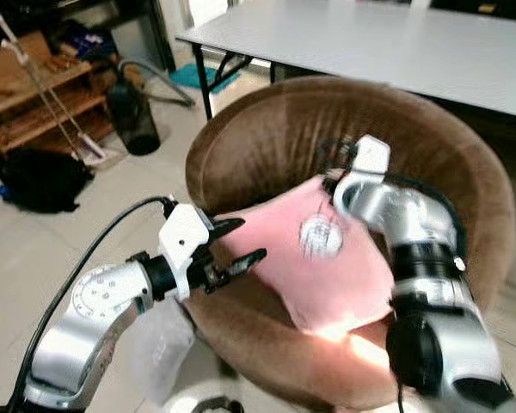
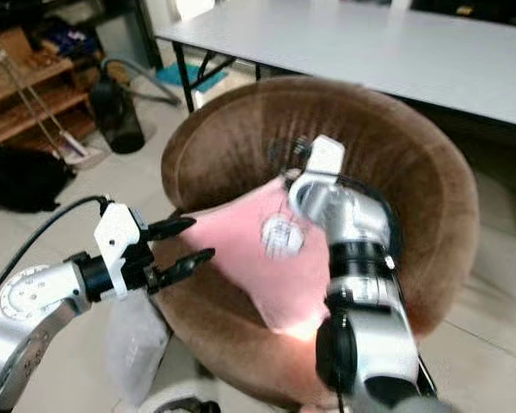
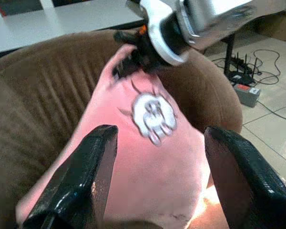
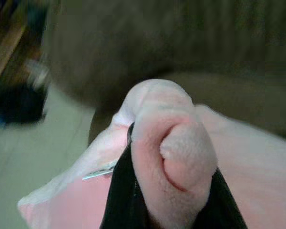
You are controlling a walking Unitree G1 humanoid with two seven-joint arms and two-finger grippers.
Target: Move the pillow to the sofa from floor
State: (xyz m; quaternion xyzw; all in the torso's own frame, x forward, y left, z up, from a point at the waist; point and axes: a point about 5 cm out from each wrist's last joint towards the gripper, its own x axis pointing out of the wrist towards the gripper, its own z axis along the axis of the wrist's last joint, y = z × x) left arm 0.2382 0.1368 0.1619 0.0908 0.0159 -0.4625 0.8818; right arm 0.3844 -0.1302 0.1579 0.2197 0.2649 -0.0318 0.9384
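A pink pillow with a white print lies tilted inside the round brown sofa chair. My right gripper is shut on the pillow's upper corner, and the pinched pink fabric bulges between its black fingers. My left gripper stands open at the chair's near-left rim, just beside the pillow's left corner. Its two black fingers frame the pillow without touching it.
A grey table stands right behind the chair. To the far left are a wooden shelf, a black bag, a dark vacuum cleaner and a mop on the tiled floor. A power strip lies on the floor beyond the chair.
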